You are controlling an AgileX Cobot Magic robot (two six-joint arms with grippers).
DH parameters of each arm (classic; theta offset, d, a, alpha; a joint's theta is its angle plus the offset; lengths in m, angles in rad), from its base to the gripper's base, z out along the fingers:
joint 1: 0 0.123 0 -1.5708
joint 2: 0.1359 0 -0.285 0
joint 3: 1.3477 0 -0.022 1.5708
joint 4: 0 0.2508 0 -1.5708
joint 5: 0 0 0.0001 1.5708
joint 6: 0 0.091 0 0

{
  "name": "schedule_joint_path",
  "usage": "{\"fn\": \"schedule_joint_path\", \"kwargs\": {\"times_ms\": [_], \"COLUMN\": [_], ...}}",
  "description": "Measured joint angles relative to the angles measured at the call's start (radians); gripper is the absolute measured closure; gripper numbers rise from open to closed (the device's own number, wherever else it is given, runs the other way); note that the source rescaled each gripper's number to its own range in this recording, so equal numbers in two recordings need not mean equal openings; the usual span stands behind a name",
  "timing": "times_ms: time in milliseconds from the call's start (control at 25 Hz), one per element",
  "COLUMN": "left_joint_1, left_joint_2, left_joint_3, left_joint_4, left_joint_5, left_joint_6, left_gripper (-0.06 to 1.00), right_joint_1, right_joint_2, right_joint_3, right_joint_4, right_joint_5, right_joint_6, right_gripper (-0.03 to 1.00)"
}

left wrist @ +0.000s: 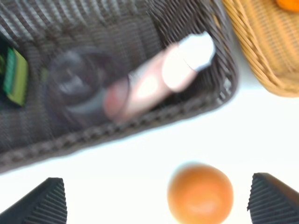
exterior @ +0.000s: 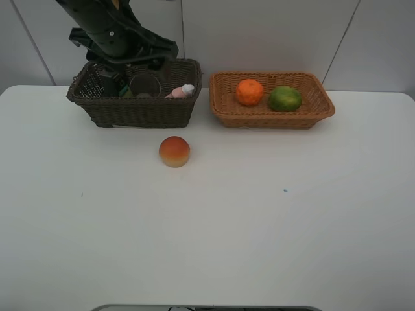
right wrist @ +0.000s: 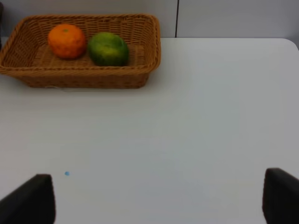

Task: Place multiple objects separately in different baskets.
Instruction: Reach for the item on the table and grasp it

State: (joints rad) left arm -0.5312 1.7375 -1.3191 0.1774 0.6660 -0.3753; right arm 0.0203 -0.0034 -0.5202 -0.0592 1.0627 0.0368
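Note:
The dark brown basket (exterior: 136, 111) at the back left holds the mauve cup (exterior: 144, 85), the pink white-capped bottle (exterior: 181, 91) lying on its side and the dark green pump bottle (exterior: 122, 89). The light tan basket (exterior: 272, 118) holds the orange (exterior: 249, 92) and the green fruit (exterior: 284, 98). The peach-like fruit (exterior: 174, 151) lies on the table in front of the dark basket. My left gripper (left wrist: 158, 189) is open and empty above the dark basket's front rim (left wrist: 140, 123); the peach (left wrist: 200, 192) shows below it. My right gripper (right wrist: 156, 196) is open and empty, well short of the tan basket (right wrist: 79, 77).
The left arm (exterior: 113, 32) hangs over the back of the dark basket. The two baskets stand side by side near the table's far edge with a narrow gap between them. A small blue speck (exterior: 284, 190) marks the white table.

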Motion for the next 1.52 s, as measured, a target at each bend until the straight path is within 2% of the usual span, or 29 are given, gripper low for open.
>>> {"fn": "schedule_joint_path", "kwargs": {"times_ms": [240,600,800,1120,1280,1520], "left_joint_1": [-0.076,-0.119,-0.146,-0.148,-0.148,-0.145], "left_joint_2": [-0.009,0.031,0.098,0.176,0.187,0.233], "left_joint_3": [0.021,0.107,0.116,0.118,0.118,0.118], "left_joint_4": [0.015,0.027,0.028,0.032,0.035,0.040], "left_joint_5": [0.077,0.084,0.041,-0.049,-0.111,-0.125], "left_joint_6": [-0.249,-0.426,-0.429,-0.400,-0.356,-0.324], "left_gripper": [-0.04,-0.04,-0.04,-0.05,-0.05,-0.05], "right_joint_1": [0.000,0.000,0.000,0.000,0.000,0.000], "right_joint_2": [0.000,0.000,0.000,0.000,0.000,0.000], "right_joint_3": [0.000,0.000,0.000,0.000,0.000,0.000], "right_joint_4": [0.000,0.000,0.000,0.000,0.000,0.000], "right_joint_5": [0.000,0.000,0.000,0.000,0.000,0.000], "right_joint_6": [0.000,0.000,0.000,0.000,0.000,0.000], "right_gripper": [0.09,0.09,0.09,0.09,0.09,0.09]}}
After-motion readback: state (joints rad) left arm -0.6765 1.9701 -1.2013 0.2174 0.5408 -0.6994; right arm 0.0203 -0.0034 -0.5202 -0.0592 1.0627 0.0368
